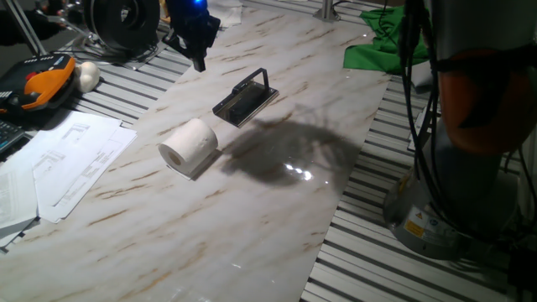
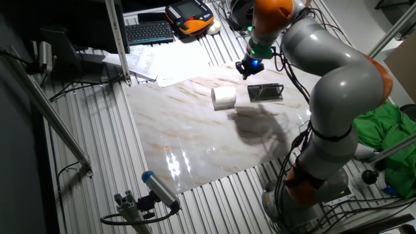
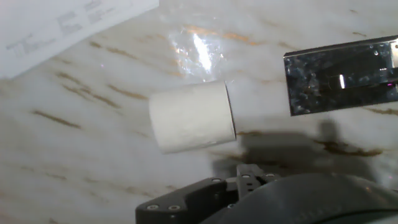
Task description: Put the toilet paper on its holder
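Observation:
The toilet paper [image 1: 189, 144] is a white roll lying on its side on the marble tabletop [image 1: 252, 226], its hollow core facing the front left. It also shows in the other fixed view [image 2: 223, 97] and in the hand view [image 3: 193, 117]. The holder [image 1: 243, 101] lies just behind and to the right of the roll, a dark flat base with a thin bar over it; it also shows in the other fixed view [image 2: 265, 92] and in the hand view [image 3: 339, 74]. My gripper [image 1: 197, 54] hangs above the table's far edge, clear of both and holding nothing. It also shows in the other fixed view [image 2: 250, 67].
Loose papers [image 1: 59, 159] lie to the left of the tabletop. An orange and black pendant [image 1: 38, 84] and a small white ball [image 1: 87, 75] are at the far left. A green cloth [image 1: 386, 42] is at the back right. My arm's base [image 1: 445, 193] stands to the right.

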`<state>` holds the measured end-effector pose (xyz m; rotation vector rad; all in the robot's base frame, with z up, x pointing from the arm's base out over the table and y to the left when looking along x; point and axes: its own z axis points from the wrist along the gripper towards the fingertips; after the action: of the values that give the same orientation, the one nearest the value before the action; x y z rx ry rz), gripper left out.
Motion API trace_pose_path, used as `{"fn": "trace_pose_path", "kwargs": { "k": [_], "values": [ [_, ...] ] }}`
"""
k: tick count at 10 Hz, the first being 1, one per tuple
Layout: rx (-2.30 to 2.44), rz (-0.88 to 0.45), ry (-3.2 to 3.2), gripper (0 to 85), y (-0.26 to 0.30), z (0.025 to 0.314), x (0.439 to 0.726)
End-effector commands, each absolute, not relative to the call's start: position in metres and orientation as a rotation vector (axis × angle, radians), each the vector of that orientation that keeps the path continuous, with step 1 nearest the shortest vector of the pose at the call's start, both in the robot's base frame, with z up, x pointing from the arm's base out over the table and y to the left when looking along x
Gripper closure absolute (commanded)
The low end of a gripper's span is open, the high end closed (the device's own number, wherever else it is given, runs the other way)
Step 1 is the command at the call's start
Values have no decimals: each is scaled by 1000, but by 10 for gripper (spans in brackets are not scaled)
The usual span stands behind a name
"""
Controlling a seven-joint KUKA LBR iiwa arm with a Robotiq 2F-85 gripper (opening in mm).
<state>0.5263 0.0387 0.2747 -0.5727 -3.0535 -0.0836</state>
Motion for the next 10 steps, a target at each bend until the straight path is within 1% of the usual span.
{"fn": "trace_pose_path", "kwargs": {
  "k": [1, 4, 6, 9, 10],
  "values": [
    [-1534, -90, -2728, 850, 39, 275, 526],
    [-1618, -126, -2662, 850, 39, 275, 526],
    [-1600, -180, -2632, 850, 39, 275, 526],
    [-1631, -130, -2630, 850, 39, 275, 526],
    [-1656, -136, -2607, 850, 39, 275, 526]
  ]
}}
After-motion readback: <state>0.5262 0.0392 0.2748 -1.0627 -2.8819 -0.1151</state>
